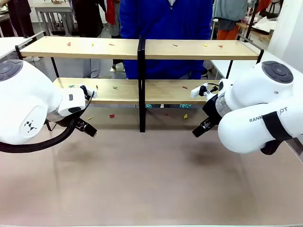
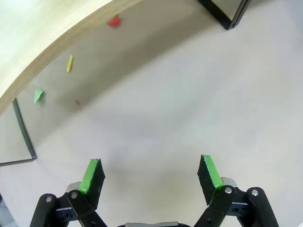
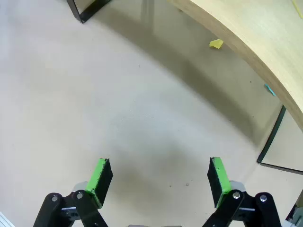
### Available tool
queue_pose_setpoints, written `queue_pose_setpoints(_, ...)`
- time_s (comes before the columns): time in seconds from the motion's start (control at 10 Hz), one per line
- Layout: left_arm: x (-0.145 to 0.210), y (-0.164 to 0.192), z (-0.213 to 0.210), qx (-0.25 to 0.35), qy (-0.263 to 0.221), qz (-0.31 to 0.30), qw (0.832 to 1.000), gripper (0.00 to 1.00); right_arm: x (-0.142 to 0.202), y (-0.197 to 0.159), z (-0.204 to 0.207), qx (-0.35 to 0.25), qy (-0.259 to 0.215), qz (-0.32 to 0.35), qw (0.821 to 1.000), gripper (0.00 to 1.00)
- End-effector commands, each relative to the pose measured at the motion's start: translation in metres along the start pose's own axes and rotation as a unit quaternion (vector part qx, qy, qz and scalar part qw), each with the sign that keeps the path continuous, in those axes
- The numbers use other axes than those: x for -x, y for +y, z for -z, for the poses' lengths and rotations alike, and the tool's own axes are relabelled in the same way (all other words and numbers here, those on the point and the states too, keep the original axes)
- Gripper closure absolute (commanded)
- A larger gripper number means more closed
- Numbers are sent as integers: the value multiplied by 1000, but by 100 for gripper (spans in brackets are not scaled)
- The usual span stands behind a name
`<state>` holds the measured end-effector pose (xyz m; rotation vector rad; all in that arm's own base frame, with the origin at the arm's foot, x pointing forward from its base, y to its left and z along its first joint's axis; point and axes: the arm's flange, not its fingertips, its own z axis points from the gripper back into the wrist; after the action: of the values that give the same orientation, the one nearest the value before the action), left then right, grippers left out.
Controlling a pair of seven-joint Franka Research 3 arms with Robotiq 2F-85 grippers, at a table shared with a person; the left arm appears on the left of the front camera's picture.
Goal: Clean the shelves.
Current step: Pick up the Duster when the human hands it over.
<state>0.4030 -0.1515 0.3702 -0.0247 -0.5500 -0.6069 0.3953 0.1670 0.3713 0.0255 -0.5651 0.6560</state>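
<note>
The shelves (image 1: 113, 48) stand across the far half of the table: two long light-wood boards in a thin black frame with a black centre post (image 1: 141, 85). Small coloured scraps lie on both boards and on the table beneath, among them a red scrap (image 1: 112, 115) and a yellow scrap (image 1: 185, 116). My left gripper (image 1: 86, 126) hovers low in front of the lower board's left half, open and empty (image 2: 151, 177). My right gripper (image 1: 200, 128) mirrors it on the right, open and empty (image 3: 160, 178).
A person in a blue top (image 1: 165, 23) stands behind the shelves. In the left wrist view, red (image 2: 113, 21), yellow (image 2: 69, 63) and green (image 2: 38, 96) scraps lie under the board edge. A yellow scrap (image 3: 216, 44) lies beneath the board in the right wrist view. Bare tabletop (image 1: 151, 179) stretches in front.
</note>
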Motion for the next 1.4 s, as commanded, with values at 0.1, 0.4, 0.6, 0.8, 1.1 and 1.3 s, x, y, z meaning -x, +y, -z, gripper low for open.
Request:
queue_pose_setpoints(0.1, 0, 0, 0, 0, 0, 0, 1000, 0, 0, 0, 0, 0, 0, 0, 1000, 0)
queue_pose_setpoints(0.4, 0, 0, 0, 0, 0, 0, 1000, 0, 0, 0, 0, 0, 0, 0, 1000, 0)
queue_pose_setpoints(0.6, 0, 0, 0, 0, 0, 0, 1000, 0, 0, 0, 0, 0, 0, 0, 1000, 0)
queue_pose_setpoints(0.8, 0, 0, 0, 0, 0, 0, 1000, 0, 0, 0, 0, 0, 0, 0, 1000, 0)
queue_pose_setpoints(1.1, 0, 0, 0, 0, 0, 0, 1000, 0, 0, 0, 0, 0, 0, 0, 1000, 0)
queue_pose_setpoints(1.3, -4, -2, -32, 63, -33, 26, 997, 0, -4, -3, -29, -28, -36, 1, 999, 0)
